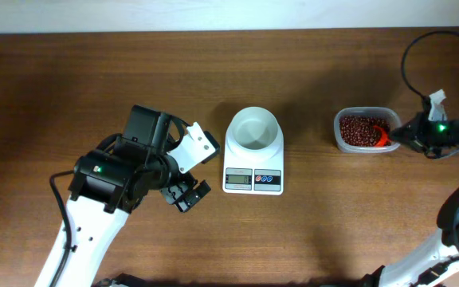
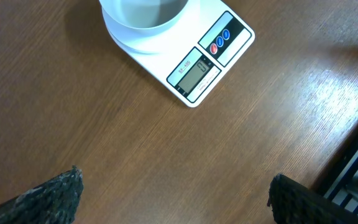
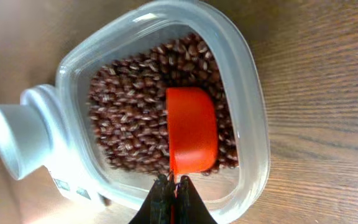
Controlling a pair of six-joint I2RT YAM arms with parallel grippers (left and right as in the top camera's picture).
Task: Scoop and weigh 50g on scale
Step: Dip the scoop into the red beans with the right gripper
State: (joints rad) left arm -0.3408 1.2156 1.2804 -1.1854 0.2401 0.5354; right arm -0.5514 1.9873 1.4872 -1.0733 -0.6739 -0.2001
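- Overhead view: the scale [image 1: 253,159] sits in the middle of the counter [image 1: 94,80], with its white bowl [image 1: 254,130] on top at the far end and its display facing the near edge.
- The bowl looks empty, so I judge that no beans have been weighed yet and nearly all of the task remains.
- To the right of the scale, apart from it, stands a clear tub [image 1: 363,130] full of red-brown beans [image 3: 129,106].
- The right jaws are pressed together on the handle of an orange scoop [image 3: 192,129], which lies in the beans. No beans show on it, and I cannot tell which way its hollow faces.
- The left jaws are spread wide and hold nothing, hanging over bare counter to the near left of the scale.
- Still to do, by my reading: lift a scoopful, carry it left, tip it into the bowl, and repeat until the target shows. The display's digits are too small to read.
- Count: one scale, one bowl, one tub, one scoop, two arms.
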